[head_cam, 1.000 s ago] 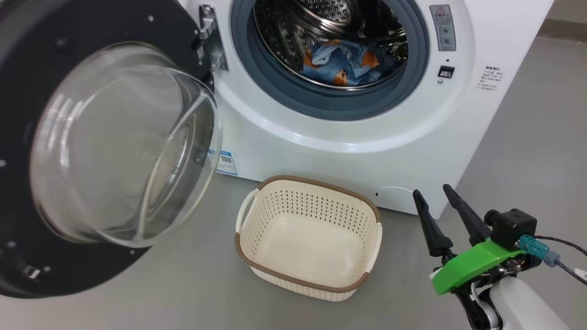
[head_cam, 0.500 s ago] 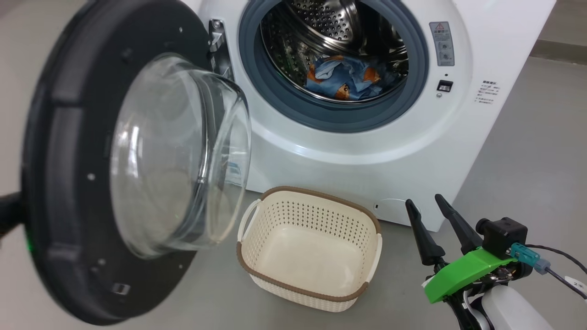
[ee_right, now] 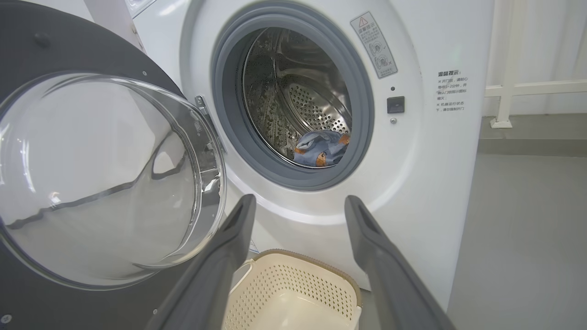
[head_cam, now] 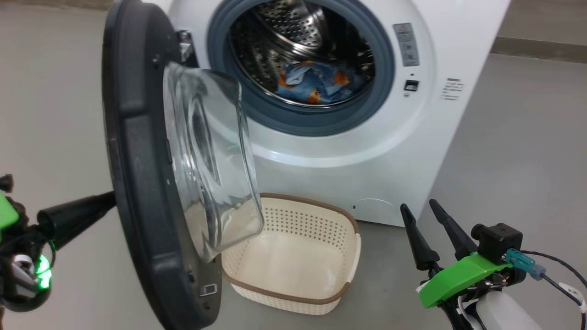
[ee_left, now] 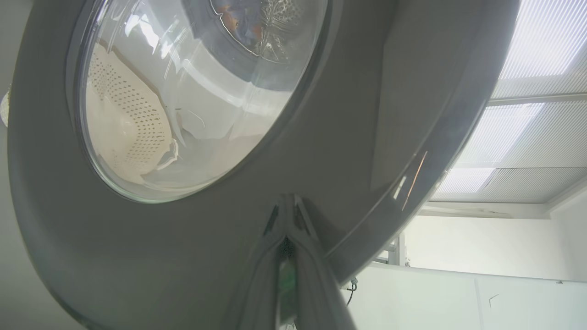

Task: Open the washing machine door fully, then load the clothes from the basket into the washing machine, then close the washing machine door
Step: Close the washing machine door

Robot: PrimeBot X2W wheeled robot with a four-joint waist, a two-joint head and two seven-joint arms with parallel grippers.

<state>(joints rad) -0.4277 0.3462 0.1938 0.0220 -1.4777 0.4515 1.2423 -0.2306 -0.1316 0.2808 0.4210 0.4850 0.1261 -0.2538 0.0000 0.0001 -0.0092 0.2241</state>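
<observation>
The white washing machine (head_cam: 367, 160) stands with its drum open, and the blue bear-print clothes (head_cam: 314, 82) lie inside it. The washing machine door (head_cam: 137, 183) stands about half open, edge-on in the head view, its glass bowl (head_cam: 211, 151) over the basket (head_cam: 302, 224), which holds nothing. My left gripper (head_cam: 110, 200) is shut, its tips against the door's outer black face (ee_left: 344, 114). My right gripper (head_cam: 418, 207) hangs open and holds nothing, low at the right of the basket. The right wrist view looks past its fingers at the clothes (ee_right: 321, 149) and basket (ee_right: 293, 284).
Grey floor (head_cam: 513, 151) spreads to the right of the machine and left of the door. A white railing (ee_right: 509, 87) stands beyond the machine's right side. A cable (head_cam: 557, 263) trails from my right wrist.
The door has swung round from facing me to edge-on, nearer the drum opening. My left gripper has come into sight behind it. The head camera has also shifted; the right gripper stays open.
</observation>
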